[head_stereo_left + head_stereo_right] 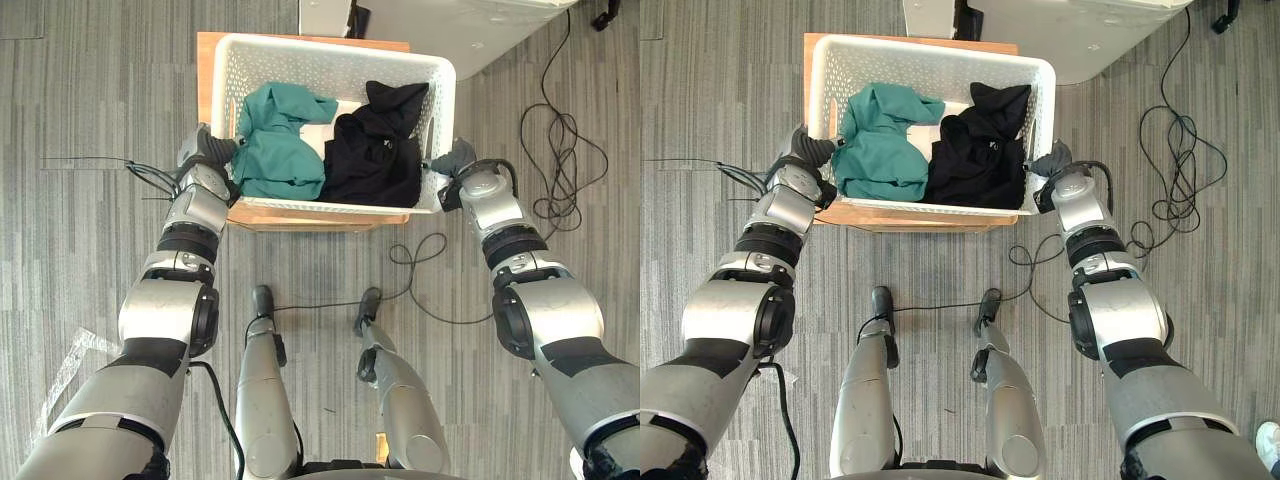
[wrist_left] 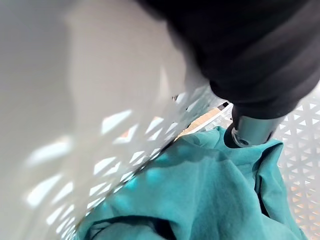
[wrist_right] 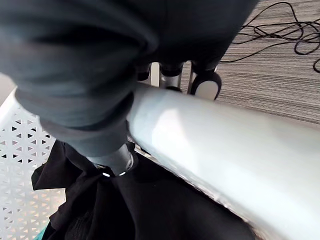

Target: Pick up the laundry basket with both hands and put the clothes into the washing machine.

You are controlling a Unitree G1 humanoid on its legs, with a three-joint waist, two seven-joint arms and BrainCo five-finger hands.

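Note:
A white perforated laundry basket (image 1: 330,45) stands on a low wooden stand (image 1: 300,215). In it lie a teal garment (image 1: 280,140) on the left and a black garment (image 1: 375,150) on the right, with a bit of white cloth between them. My left hand (image 1: 205,150) is at the basket's left rim, its thumb (image 2: 252,131) inside over the teal garment (image 2: 200,190). My right hand (image 1: 455,160) clasps the right rim (image 3: 210,135), with the thumb (image 3: 112,162) inside above the black garment (image 3: 150,205) and the fingers (image 3: 205,82) outside.
A white washing machine (image 1: 450,25) stands just beyond the basket, at the far right. Grey striped carpet lies all around the stand. A scrap of clear plastic (image 1: 70,360) lies on the floor at the near left.

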